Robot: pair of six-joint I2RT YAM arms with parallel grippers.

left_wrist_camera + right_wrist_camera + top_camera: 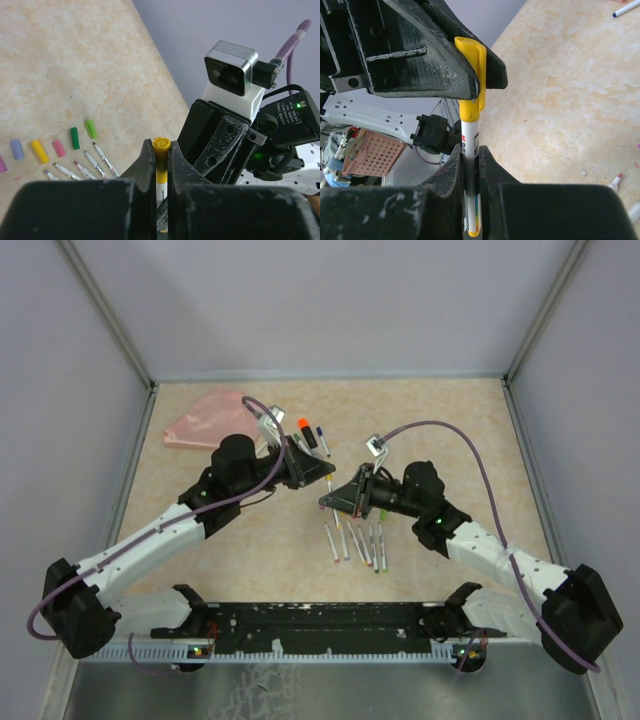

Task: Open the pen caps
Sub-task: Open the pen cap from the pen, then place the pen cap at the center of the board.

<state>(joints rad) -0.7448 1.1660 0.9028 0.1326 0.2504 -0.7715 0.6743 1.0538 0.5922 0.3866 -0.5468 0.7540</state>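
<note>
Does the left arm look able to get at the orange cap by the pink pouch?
Probably not: the left arm's jaws are shut on the yellow cap, and the right arm's jaws hold that pen's barrel. The orange cap lies near, seemingly unblocked.

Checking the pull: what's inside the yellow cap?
The pen runs into the yellow cap, with the left gripper shut on it; the tip inside is hidden.
</note>
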